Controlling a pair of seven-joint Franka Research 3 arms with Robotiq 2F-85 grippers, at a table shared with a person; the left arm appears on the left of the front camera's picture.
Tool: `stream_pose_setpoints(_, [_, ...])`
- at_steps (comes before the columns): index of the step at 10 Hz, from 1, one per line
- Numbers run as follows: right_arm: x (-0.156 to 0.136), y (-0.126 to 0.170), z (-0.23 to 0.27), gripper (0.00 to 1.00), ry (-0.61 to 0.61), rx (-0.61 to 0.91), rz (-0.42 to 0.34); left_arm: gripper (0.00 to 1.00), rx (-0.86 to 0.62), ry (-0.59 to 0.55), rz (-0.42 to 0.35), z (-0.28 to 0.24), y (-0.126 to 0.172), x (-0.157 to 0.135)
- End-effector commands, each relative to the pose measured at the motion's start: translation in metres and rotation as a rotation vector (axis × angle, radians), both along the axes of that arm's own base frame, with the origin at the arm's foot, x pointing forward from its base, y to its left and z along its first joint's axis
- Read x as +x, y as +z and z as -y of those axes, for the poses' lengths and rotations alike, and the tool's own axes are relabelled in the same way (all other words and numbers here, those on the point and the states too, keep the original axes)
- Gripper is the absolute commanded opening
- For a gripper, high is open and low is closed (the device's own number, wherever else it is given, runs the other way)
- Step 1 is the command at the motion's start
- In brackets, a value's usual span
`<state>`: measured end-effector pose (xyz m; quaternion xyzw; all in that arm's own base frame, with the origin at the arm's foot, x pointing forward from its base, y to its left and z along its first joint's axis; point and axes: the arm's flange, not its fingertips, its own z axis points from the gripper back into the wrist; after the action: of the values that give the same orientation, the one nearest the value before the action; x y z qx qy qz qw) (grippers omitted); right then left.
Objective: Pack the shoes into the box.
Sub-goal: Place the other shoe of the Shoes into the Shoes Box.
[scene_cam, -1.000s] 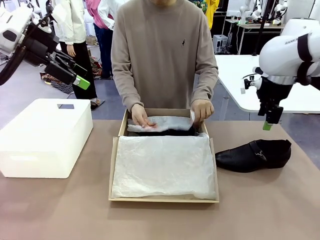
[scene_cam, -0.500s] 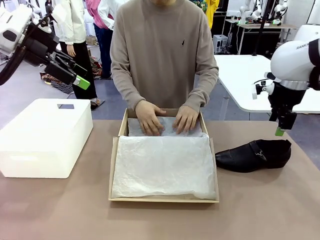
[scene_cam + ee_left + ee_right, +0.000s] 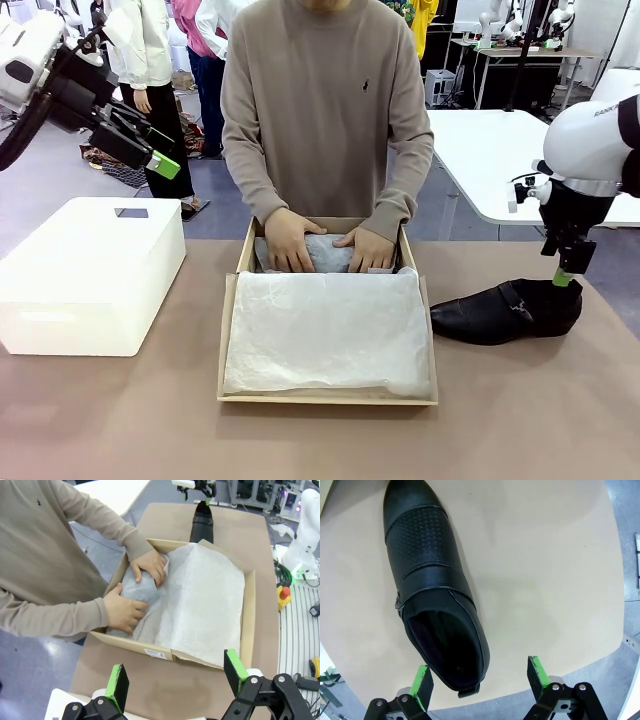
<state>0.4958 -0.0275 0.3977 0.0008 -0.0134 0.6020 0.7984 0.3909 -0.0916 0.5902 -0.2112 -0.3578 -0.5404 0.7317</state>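
Observation:
One glossy black shoe [image 3: 505, 310] lies on its own on the brown table, right of the box, toe pointing at the box. The brown cardboard box [image 3: 228, 340] sits mid-table, lined with white tissue paper [image 3: 325, 330]. At its far end the person's hands [image 3: 290, 242] press down a tissue-covered bundle [image 3: 137, 585]. My right gripper [image 3: 566, 272] hangs open just above the shoe's heel. From the right wrist, the shoe [image 3: 432, 590] has its heel opening below my open gripper [image 3: 480, 677]. My left gripper [image 3: 165, 165] is raised at the far left, open [image 3: 176, 677], looking down on the box [image 3: 250, 610].
A large white rectangular box [image 3: 90, 270] stands on the table's left side. A white table [image 3: 480, 160] stands behind at the right. The table's right edge [image 3: 615, 645] runs close to the shoe's heel. Other people stand in the background.
My right gripper has moved right and down to just above the shoe's heel. The person's hands folded the tissue over the far end of the box and now press it. Left arm unchanged.

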Motion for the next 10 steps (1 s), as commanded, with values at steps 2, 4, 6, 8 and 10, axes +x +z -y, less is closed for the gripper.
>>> stream_pose_setpoints(2, [-0.001,-0.015,0.004,1.0,0.052,0.048,0.024,1.0,-0.017,-0.022,0.015,-0.001,-0.001,0.001])
stream_pose_setpoints(4, [0.001,-0.021,0.001,1.0,0.048,0.057,0.015,1.0,-0.017,-0.022,0.015,-0.001,-0.001,0.001])
stream_pose_setpoints(6, [0.003,-0.025,-0.003,1.0,0.056,0.061,0.006,1.0,-0.017,-0.022,0.015,-0.001,-0.001,0.001])
stream_pose_setpoints(8, [0.003,-0.029,-0.005,1.0,0.052,0.064,0.001,1.0,-0.017,-0.022,0.015,-0.001,-0.001,0.001])
stream_pose_setpoints(10, [0.007,-0.033,-0.006,1.0,0.056,0.07,0.001,1.0,-0.017,-0.022,0.015,-0.001,-0.001,0.001])
